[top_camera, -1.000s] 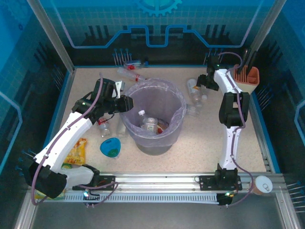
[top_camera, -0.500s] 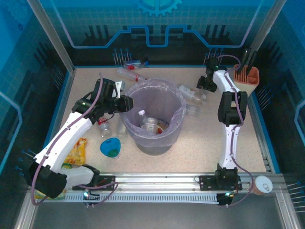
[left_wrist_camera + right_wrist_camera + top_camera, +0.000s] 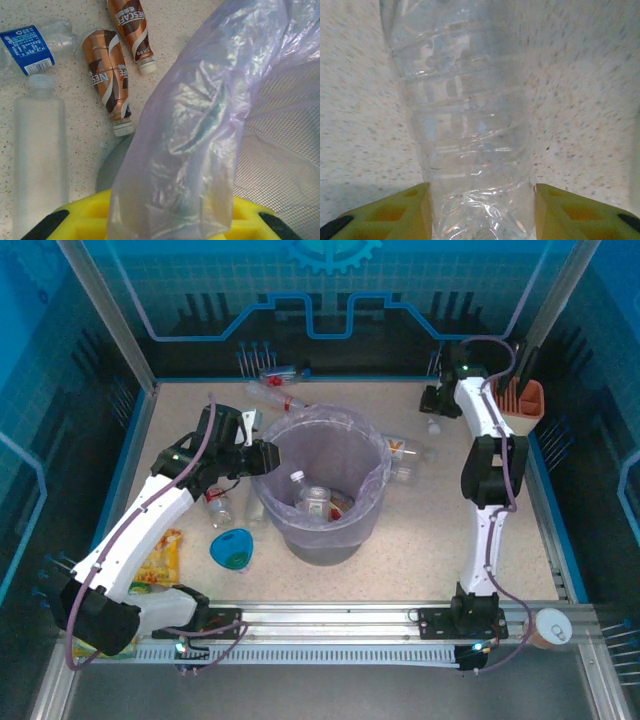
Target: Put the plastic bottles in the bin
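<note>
Since a second ago the right gripper (image 3: 436, 410) has closed on one of the bottles beside the bin (image 3: 322, 540) and now sits toward 2 o'clock from it, close to the knife block (image 3: 520, 396). The left arm has not shifted.

On the right wrist camera a clear bottle (image 3: 465, 115) fills the gap between the yellow fingers and touches both, so the jaws are clamped on it. The speckled tabletop (image 3: 400, 550) lies behind it, and whether the bottle is lifted off cannot be told.

The left gripper (image 3: 262, 456) is at the bin's rim at 9 o'clock. In its wrist view the lilac bag (image 3: 200, 130) rises from between the fingers, and the jaws are closed on the lined rim.

Several bottles (image 3: 314, 498) already lie inside the bin. An orange-labelled bottle (image 3: 405, 451) rests on the tabletop just outside the rim at 3 o'clock. More bottles (image 3: 275, 390) lie at 11 o'clock.

Two brown-labelled bottles (image 3: 107, 75), a blue-labelled one (image 3: 27, 47) and a plain clear one (image 3: 39, 150) lie beside the bin under the left wrist. A blue bowl (image 3: 231, 548) sits at 8 o'clock from the bin.
</note>
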Controlling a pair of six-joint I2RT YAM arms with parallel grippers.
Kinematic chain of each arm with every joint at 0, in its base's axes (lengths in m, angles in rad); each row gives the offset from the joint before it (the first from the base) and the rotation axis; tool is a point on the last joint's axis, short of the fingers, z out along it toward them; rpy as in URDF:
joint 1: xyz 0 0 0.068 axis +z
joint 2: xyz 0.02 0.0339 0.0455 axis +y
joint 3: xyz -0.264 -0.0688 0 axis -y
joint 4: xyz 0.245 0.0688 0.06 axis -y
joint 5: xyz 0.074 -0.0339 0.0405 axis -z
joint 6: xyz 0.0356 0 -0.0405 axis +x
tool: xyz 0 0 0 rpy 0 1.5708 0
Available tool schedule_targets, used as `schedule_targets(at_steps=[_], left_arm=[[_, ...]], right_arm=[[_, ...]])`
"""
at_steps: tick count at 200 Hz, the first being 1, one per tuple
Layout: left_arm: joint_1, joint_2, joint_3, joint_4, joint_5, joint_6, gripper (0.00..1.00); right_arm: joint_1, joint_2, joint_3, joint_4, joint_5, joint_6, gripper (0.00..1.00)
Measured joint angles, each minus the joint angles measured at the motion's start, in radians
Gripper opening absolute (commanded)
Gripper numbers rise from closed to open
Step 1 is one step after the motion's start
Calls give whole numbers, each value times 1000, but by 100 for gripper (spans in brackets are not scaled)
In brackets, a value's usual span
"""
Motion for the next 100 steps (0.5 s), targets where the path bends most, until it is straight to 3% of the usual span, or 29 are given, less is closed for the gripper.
schedule_targets(at_steps=[100], left_arm=[[-4, 30, 32, -16, 1, 19, 28]], right_arm=[[45, -312, 109, -177, -66, -70, 49]])
